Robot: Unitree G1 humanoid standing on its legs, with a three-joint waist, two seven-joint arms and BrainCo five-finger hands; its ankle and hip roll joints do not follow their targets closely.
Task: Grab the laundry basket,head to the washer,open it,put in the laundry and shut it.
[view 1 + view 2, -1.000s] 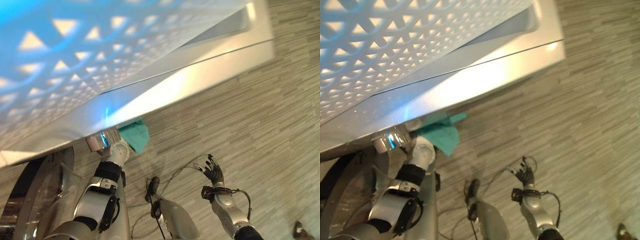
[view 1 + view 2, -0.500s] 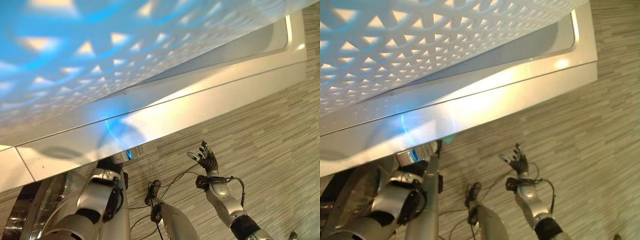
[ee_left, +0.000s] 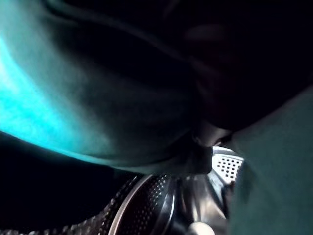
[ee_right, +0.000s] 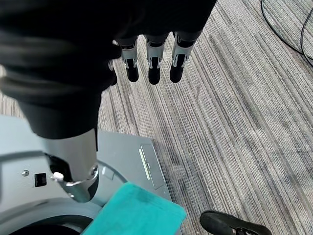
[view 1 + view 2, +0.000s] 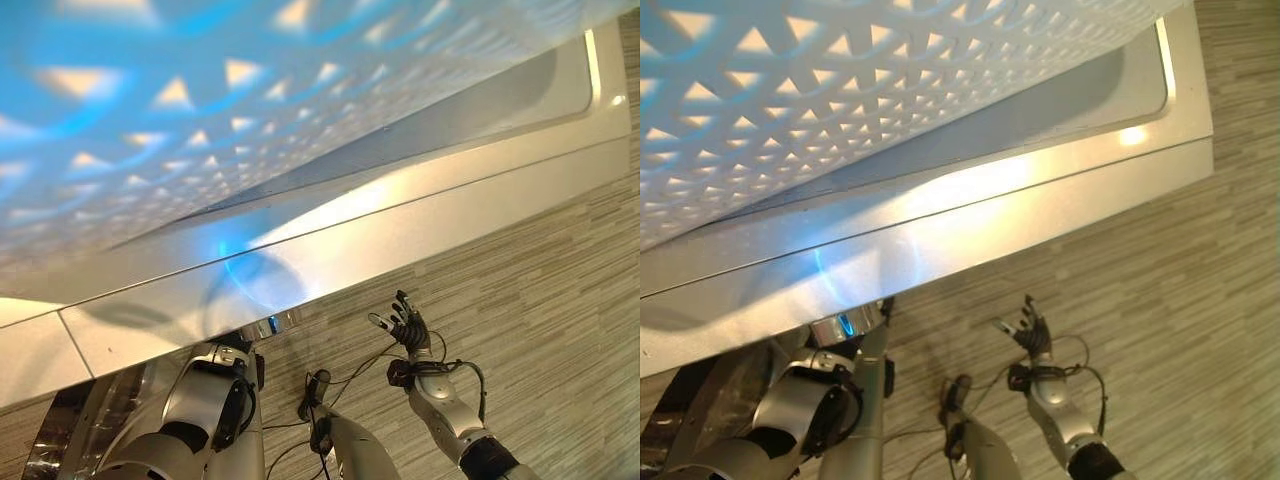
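Soft teal cloth (image 3: 73, 98) drapes before the washer's perforated steel drum (image 3: 146, 210). Left hand's grip: closed on the cloth. Right hand (image 5: 408, 328), fingers straight, hovers over striped carpet (image 4: 234, 122).

The washer's top (image 5: 1040, 215) is showing smooth, glossy grey metal, catching light. The basket (image 5: 840, 90) is looking like white perforated plastic. The teal cloth (image 4: 137, 213) is appearing soft and matt. The drum (image 3: 161, 210) is shining as perforated steel. The floor (image 4: 234, 122) is looking like rough, matt striped carpet.
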